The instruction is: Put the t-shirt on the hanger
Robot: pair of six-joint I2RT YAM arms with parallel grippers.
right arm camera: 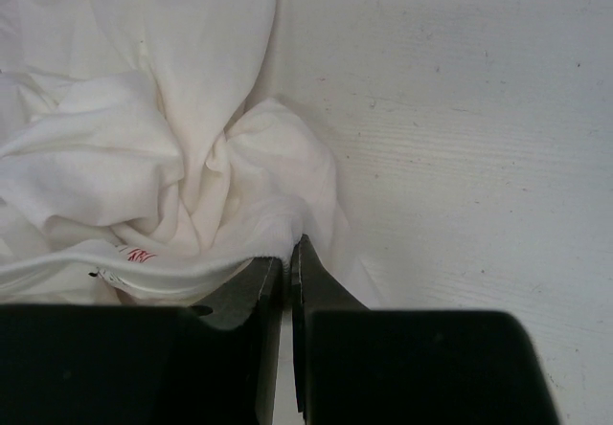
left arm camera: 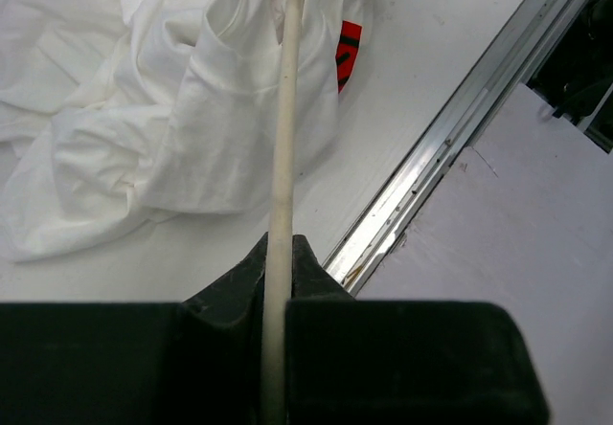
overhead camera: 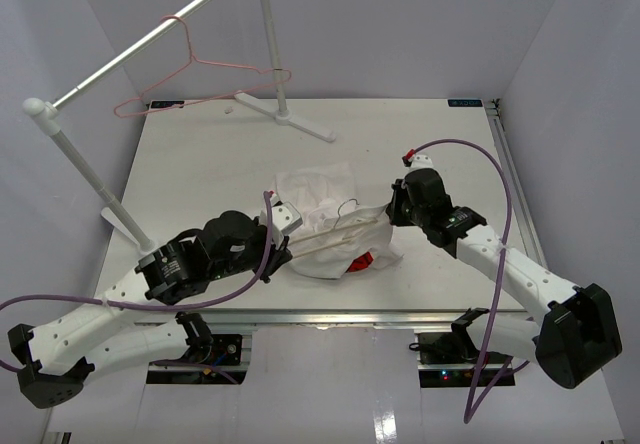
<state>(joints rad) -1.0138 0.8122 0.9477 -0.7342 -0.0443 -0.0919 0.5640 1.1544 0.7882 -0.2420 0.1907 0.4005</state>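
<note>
Crumpled white t-shirt [overhead camera: 318, 196] with a pale beige hanger [left arm camera: 283, 128] among its folds.
The t-shirt lies bunched in a heap at the centre, towards the near edge, with a sliver of its red patch [overhead camera: 362, 261] (script unreadable) showing at the near right. One thick, straight bar of the hanger lies against the cloth, running from the near left towards the right.
</note>
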